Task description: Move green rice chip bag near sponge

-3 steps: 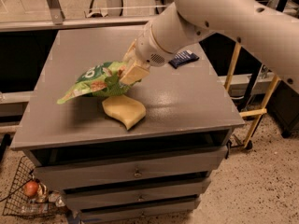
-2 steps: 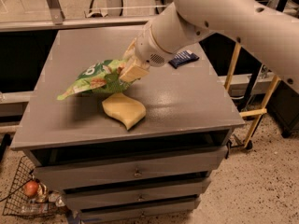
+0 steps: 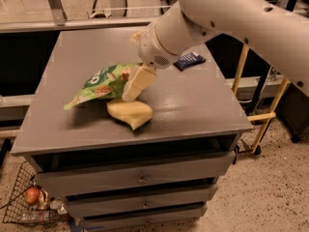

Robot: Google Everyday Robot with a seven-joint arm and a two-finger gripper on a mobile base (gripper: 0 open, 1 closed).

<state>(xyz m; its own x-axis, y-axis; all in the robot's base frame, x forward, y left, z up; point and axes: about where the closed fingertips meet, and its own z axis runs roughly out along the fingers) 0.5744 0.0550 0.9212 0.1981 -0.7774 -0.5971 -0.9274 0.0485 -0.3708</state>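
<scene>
Over the middle of the worktop (image 3: 203,105), the gripper (image 3: 130,93) is wide open at one end of the green rice chip bag (image 3: 99,83), which lies by the sponge (image 3: 130,113).

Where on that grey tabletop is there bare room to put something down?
Bare patches: the far-left corner behind the green rice chip bag, and the right front between the sponge, the navy packet and the table edge. Crowded at centre-left, where the gripper is open at the bag by the sponge.
</scene>
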